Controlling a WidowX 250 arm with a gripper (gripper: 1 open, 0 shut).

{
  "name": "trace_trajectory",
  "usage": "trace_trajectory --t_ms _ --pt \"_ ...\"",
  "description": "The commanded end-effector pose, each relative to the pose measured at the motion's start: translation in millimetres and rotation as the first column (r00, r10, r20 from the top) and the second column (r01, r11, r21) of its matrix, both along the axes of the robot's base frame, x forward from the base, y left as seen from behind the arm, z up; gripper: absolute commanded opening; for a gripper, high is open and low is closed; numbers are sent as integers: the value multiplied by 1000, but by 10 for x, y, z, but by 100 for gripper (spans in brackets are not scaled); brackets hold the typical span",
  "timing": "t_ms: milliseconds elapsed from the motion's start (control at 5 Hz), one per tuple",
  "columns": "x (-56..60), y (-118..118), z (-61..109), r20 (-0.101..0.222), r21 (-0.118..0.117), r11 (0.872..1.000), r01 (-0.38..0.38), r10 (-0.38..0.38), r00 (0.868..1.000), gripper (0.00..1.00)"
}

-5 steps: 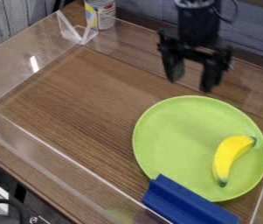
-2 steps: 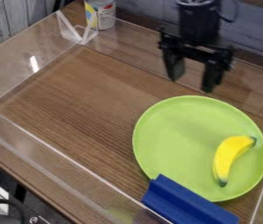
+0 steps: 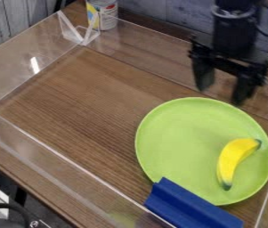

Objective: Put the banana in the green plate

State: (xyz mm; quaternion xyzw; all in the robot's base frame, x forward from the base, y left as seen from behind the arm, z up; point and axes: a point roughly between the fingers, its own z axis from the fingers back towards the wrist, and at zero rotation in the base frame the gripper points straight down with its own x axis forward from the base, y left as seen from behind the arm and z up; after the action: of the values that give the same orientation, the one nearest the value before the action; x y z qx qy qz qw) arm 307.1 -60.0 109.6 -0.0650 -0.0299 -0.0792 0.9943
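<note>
A small curved yellow banana [image 3: 235, 161] lies inside the green plate [image 3: 178, 142], near its right rim. The round lime-green plate rests flat on the wooden table at the lower right. My black gripper [image 3: 229, 83] hangs above the table just beyond the plate's far edge, up and slightly left of the banana. Its fingers stand apart, open, with nothing between them.
A dark blue ridged block [image 3: 190, 207] sits at the plate's near edge. Clear acrylic walls [image 3: 29, 62] border the wooden table on the left and front. A metal can [image 3: 101, 12] and a clear stand [image 3: 77, 31] are at the far left corner.
The gripper has moved to the right and slightly nearer, still open. The banana and plate have not moved.
</note>
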Motion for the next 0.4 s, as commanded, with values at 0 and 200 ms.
trace_trajectory --t_ms 0,200 --pt "39 432 132 55 6 999 -37 36 998 0" --pt "18 89 94 58 5 1000 7 -7 998 0"
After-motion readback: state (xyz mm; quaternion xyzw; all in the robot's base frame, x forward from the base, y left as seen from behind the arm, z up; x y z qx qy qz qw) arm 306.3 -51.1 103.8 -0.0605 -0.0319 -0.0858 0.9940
